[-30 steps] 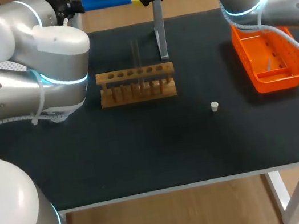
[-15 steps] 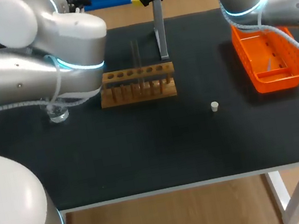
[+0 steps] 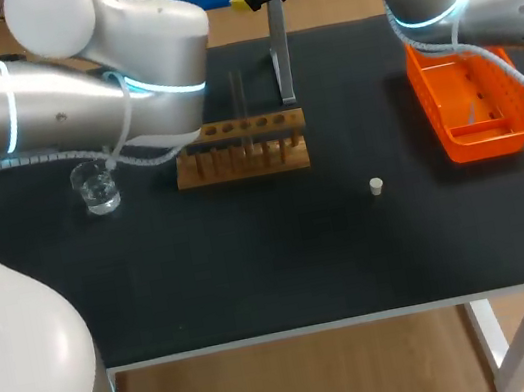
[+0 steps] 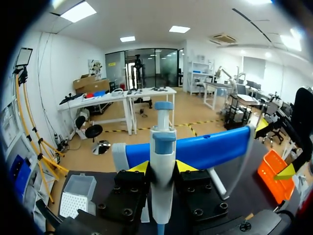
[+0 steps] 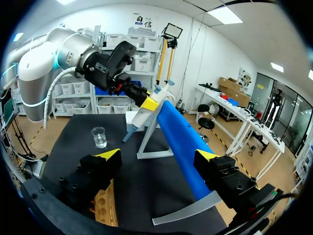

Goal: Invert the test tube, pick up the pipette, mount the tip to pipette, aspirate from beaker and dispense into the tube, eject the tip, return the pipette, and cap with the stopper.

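Left arm: entered from the left and reached across the back of the desk (image 3: 255,268) to the stand (image 3: 282,60). Left fingers (image 4: 162,167) were closed on the pipette (image 4: 163,147), one yellow tip pressed against each side of its white body. The pipette stood upright between them, plunger end up, just in front of the stand's blue bar (image 4: 210,149). In the right wrist view the pipette hung tilted at the far end of that bar, above the stand's foot. I could not tell whether it touched the bar.

Right arm: entered from the right, its wrist at the back edge near the top of the stand. Right fingers (image 5: 157,155) were spread wide and gripped nothing. The blue bar ran out ahead between them, closer to one finger than the other.

On the desk:
- Beaker (image 3: 98,189), clear with liquid in it, to the left of the rack and apart from it.
- Wooden rack (image 3: 240,149) at the middle, in front of the stand.
- Tube (image 3: 239,98), upright in a middle hole of the rack; which end was up could not be made out.
- Stopper (image 3: 376,186), small and white, alone on the bare desk, in front and to the right of the rack.
- Orange tray (image 3: 426,106) on the right side, under the right arm.
- Tip box (image 4: 76,196), white, beside the left fingers.
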You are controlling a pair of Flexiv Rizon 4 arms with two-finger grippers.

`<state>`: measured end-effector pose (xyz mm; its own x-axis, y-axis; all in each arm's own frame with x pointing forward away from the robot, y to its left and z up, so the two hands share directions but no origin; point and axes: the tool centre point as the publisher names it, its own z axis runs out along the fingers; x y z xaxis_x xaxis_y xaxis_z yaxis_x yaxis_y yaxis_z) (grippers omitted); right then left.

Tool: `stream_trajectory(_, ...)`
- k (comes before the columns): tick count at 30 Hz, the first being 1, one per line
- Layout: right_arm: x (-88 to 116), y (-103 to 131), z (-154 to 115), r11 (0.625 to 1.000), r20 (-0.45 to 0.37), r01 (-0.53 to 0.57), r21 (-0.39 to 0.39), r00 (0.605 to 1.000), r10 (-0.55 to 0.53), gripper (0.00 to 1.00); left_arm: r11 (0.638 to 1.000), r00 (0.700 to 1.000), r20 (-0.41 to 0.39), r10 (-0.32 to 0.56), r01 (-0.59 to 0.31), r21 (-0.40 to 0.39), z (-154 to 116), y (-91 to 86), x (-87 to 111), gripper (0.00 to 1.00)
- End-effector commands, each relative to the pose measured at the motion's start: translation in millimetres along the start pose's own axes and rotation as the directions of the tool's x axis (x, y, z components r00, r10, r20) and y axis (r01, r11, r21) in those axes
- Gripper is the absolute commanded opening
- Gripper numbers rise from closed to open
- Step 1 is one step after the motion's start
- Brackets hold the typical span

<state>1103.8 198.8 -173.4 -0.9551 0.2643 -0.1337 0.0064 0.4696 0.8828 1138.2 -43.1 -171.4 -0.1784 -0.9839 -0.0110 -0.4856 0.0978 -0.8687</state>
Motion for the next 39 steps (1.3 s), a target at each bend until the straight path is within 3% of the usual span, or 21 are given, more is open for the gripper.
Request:
stream_trajectory(1,-1,1,-1,1.000,-0.005,-0.001,0.006,1.000,0.001,1.00,0.999,1.000,0.019,0.000,0.001,-0.049,6,-6.1,2.4,0.00)
stream_trajectory(34,-1,1,-1,1.000,-0.005,-0.001,0.006,1.000,0.001,1.00,0.986,0.999,0.050,-0.020,0.028,-0.163,32,12.7,2.8,0.00)
stream_trajectory(35,-1,1,-1,1.000,-0.005,-0.001,0.006,1.000,0.001,1.00,0.987,0.998,0.053,-0.033,0.041,-0.158,31,13.7,3.3,0.31)
stream_trajectory(36,-1,1,-1,1.000,-0.005,-0.001,0.006,1.000,0.001,1.00,0.986,0.998,0.058,-0.037,0.046,-0.162,30,14.5,3.6,0.99)
stream_trajectory(39,-1,1,-1,1.000,-0.005,-0.001,0.006,1.000,0.001,1.00,0.985,0.997,0.067,-0.045,0.056,-0.164,25,17.0,4.8,1.00)
